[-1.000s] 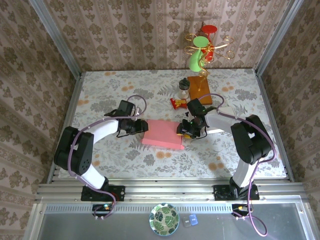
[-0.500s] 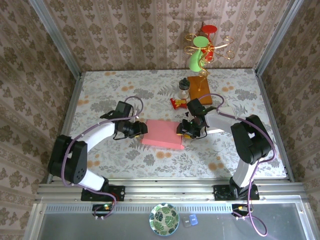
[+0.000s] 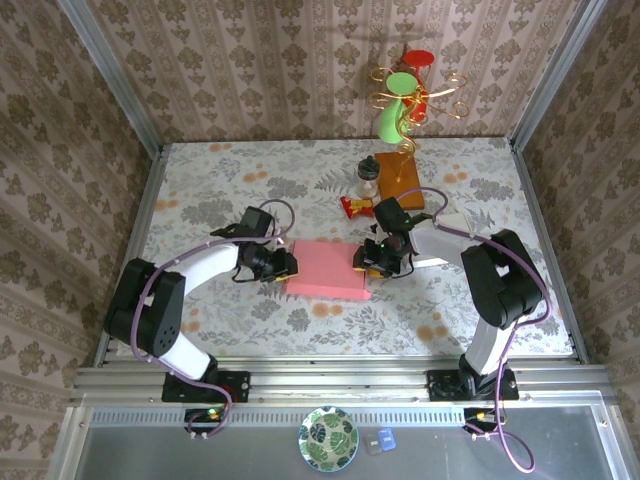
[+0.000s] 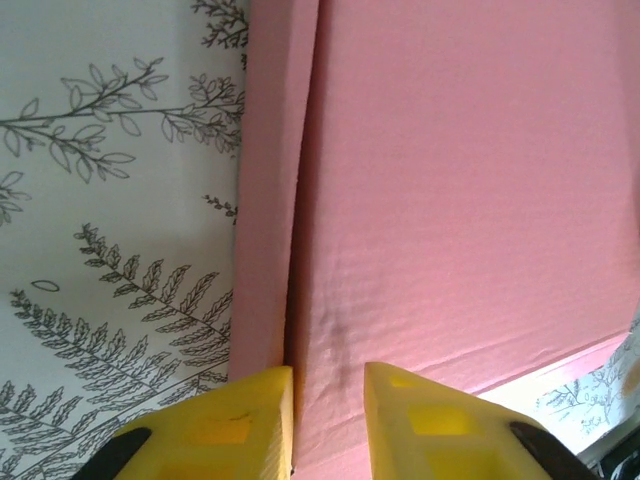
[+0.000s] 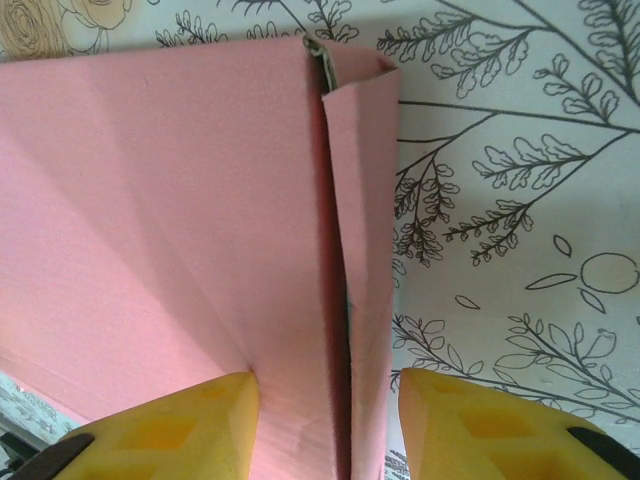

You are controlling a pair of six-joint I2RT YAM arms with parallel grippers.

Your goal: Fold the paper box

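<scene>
Left wrist view: my left gripper [image 4: 328, 425] has its yellow fingers [image 4: 225, 425] narrowly apart, astride the crease where a narrow side strip meets the main pink panel of the paper box [image 4: 450, 200]. Whether they pinch the card I cannot tell.

Right wrist view: my right gripper [image 5: 330, 425] stands released, jaws wide on either side of the folded flap at the opposite edge, clasping nothing.

Top external view: the box lies pink face up near the middle of the table [image 3: 230, 170], with my left gripper at its 9 o'clock edge and my right at its 3 o'clock edge.

Judged progress: both side strips stand as walls already, with the lid panel lying down between them. Tucking the flaps and pressing the lid shut are left, so I place the task in its late half.
</scene>
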